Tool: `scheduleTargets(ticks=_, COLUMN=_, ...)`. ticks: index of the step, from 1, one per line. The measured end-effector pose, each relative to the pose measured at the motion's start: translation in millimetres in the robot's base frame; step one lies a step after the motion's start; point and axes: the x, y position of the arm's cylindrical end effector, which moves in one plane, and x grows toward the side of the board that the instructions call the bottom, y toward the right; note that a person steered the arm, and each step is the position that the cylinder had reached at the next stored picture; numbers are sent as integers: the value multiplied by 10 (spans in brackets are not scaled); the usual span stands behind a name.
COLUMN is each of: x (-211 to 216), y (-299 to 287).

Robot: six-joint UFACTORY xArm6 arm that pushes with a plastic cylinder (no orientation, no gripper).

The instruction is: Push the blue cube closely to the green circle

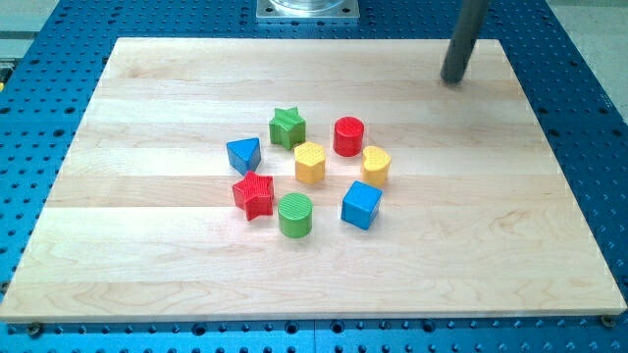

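Toward the upper right of the frame, my tip (453, 79), the lower end of a straight dark rod, rests on the pale wooden desk (147, 275), well apart from every block; the rig carries no hand, so no grasp state applies. Near the centre of the desk sits a loose ring of small coloured blocks. At lower right of the ring stands the blue cube (361, 205). Just left of it, separated by a narrow gap and not touching, stands the green circle (294, 215), an upright cylinder. Left of that lies the red star (254, 194), with the blue triangle (243, 155) above it. At the ring's top sit the green star (287, 127) and red cylinder (348, 136). A yellow hexagon (310, 163) occupies the middle, and a yellow heart (375, 166) stands just above the blue cube.
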Motion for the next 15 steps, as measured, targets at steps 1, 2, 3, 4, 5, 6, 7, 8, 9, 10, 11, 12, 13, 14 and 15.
scheduleTargets(ticks=1, x=163, y=-11)
scheduleTargets(ticks=2, x=871, y=-11)
scheduleTargets(ticks=3, x=1135, y=-71)
scheduleTargets(ticks=4, x=1599, y=-190)
scheduleTargets(ticks=5, x=1888, y=-275)
scheduleTargets(ticks=6, x=1915, y=-621)
scheduleTargets(ticks=7, x=1910, y=-939)
scheduleTargets(ticks=8, x=1910, y=-1068)
scheduleTargets(ticks=9, x=2030, y=-1036)
scheduleTargets(ticks=10, x=2329, y=-898)
scheduleTargets(ticks=11, x=2347, y=-923)
scheduleTargets(ticks=12, x=2277, y=-1247)
scheduleTargets(ticks=13, x=2142, y=-1450)
scheduleTargets(ticks=14, x=2138, y=-1514)
scheduleTargets(ticks=15, x=2062, y=-1508)
